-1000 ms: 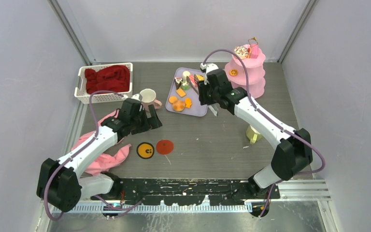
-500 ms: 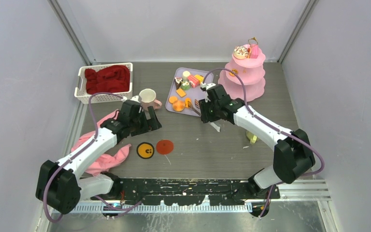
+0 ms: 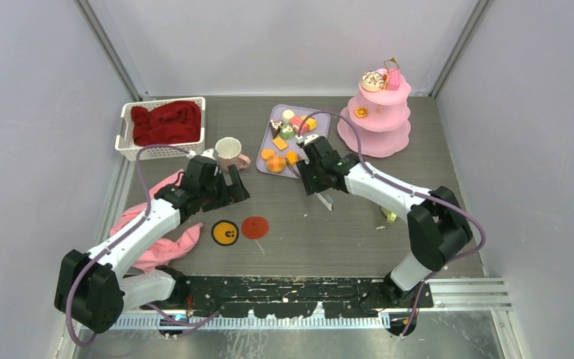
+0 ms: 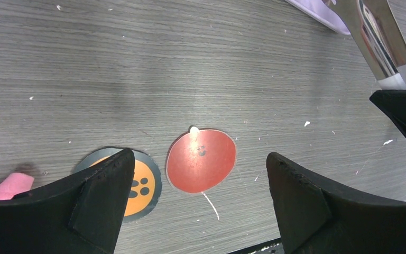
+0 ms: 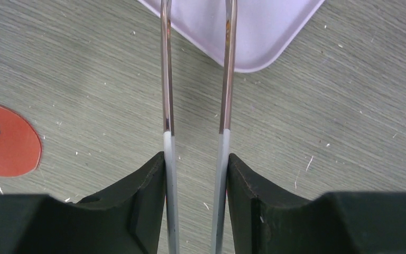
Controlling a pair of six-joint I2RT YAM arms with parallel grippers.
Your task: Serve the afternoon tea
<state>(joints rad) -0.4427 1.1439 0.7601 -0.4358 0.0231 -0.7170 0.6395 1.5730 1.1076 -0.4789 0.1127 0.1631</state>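
Only the top view shows the toy cakes (image 3: 279, 143), orange, pink and yellow, on the purple tray (image 5: 254, 32) at the far middle of the counter (image 3: 329, 232), a cream mug (image 3: 229, 149) left of it. The right wrist view shows the right tool (image 5: 195, 159) pinching metal tweezers (image 5: 166, 79). The left tool (image 4: 198, 156) stands wide.

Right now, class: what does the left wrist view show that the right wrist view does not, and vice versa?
Left wrist only: the orange paw-print disc, a pink cloth corner, the open left gripper. Right wrist only: a clear view of the right gripper pinching both arms of the tweezers. Both: the red disc, the tweezers, the lilac tray's corner.
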